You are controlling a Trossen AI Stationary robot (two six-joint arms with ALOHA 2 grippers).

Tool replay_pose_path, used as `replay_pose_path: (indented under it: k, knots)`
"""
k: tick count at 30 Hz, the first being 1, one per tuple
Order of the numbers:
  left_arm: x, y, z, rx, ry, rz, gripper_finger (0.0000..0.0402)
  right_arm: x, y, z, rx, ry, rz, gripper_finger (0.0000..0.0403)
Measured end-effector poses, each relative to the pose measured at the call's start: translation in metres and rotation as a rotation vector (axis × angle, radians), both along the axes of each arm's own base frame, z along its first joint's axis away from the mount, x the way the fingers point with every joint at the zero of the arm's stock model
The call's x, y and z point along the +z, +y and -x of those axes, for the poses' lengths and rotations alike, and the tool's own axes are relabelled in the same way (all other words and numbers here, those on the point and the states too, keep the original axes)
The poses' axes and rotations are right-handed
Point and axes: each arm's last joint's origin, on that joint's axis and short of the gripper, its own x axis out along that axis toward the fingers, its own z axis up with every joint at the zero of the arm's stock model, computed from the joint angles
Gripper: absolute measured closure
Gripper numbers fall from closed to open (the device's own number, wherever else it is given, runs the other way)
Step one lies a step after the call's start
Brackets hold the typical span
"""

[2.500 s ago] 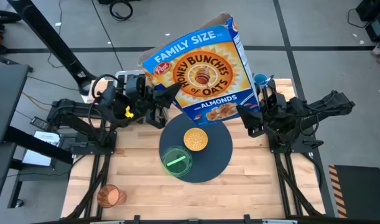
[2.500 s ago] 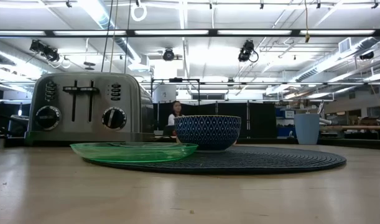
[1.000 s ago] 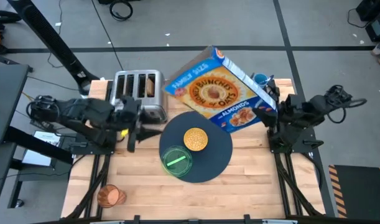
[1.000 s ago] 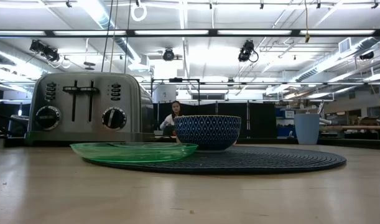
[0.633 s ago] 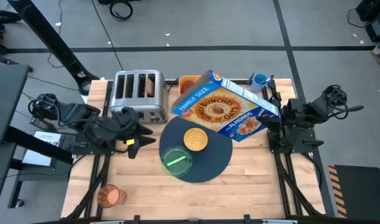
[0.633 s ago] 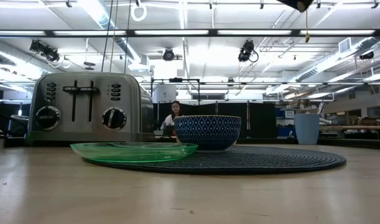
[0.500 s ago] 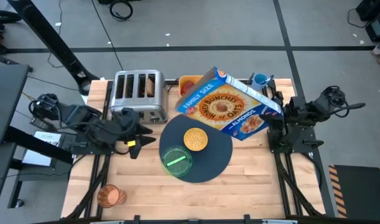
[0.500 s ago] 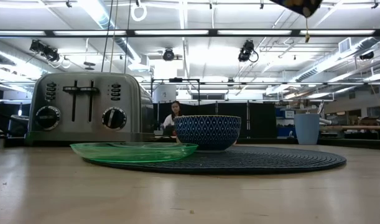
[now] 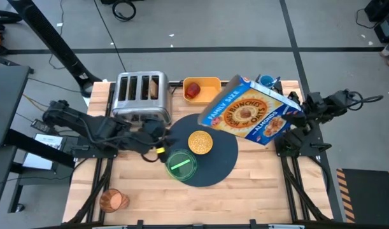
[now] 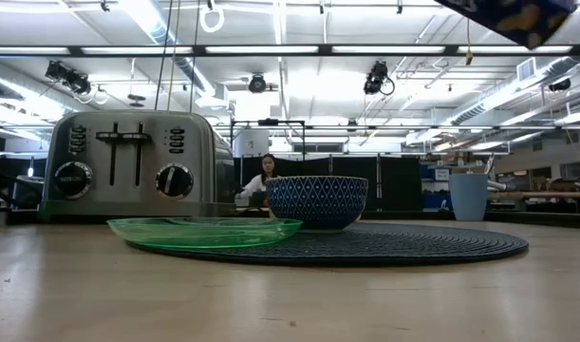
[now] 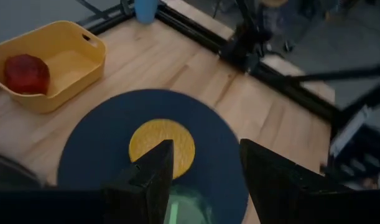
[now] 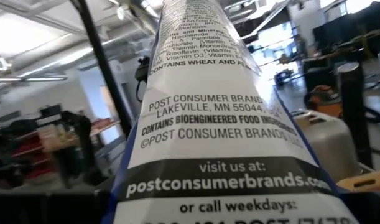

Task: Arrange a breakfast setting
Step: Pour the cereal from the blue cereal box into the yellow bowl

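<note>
So the left gripper (image 9: 157,151) has its dark fingers (image 11: 153,177) spread apart with nothing between them, and the small translucent green plate (image 9: 180,163) sits just ahead of and below the tips, on the near-left part of the large dark blue-grey round mat (image 9: 223,159), touching the small cereal-filled bowl (image 9: 200,142) just past it. The right gripper (image 9: 295,114) is clamped on the tall blue-and-yellow cardboard cereal box (image 9: 250,116), held up in the air, tilted, long axis slanting away from its fingers over the mat's far-right edge. The left arm looks nearer the plate, so my guess is it goes there next.
</note>
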Motion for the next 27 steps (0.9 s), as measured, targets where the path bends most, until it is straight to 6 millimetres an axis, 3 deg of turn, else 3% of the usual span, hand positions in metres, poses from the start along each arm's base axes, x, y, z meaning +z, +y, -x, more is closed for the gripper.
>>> replay_pose_path:
  k: [4,11,19,27]
  knots:
    - [-0.008,0.001,-0.022,0.070,-0.055,0.048,0.0212,0.007,-0.007,0.015,0.095,0.091,0.060,0.0212]
    - [-0.025,0.002,-0.048,0.150,-0.082,0.068,0.0212,0.018,-0.018,0.033,0.136,0.073,0.064,0.0212]
    - [-0.046,-0.007,-0.065,0.147,-0.035,0.052,0.0212,0.006,-0.015,0.028,0.125,0.165,0.127,0.0214]
    - [-0.063,-0.018,-0.068,0.114,0.054,0.044,0.0212,-0.014,-0.007,0.015,0.109,0.281,0.153,0.0215]
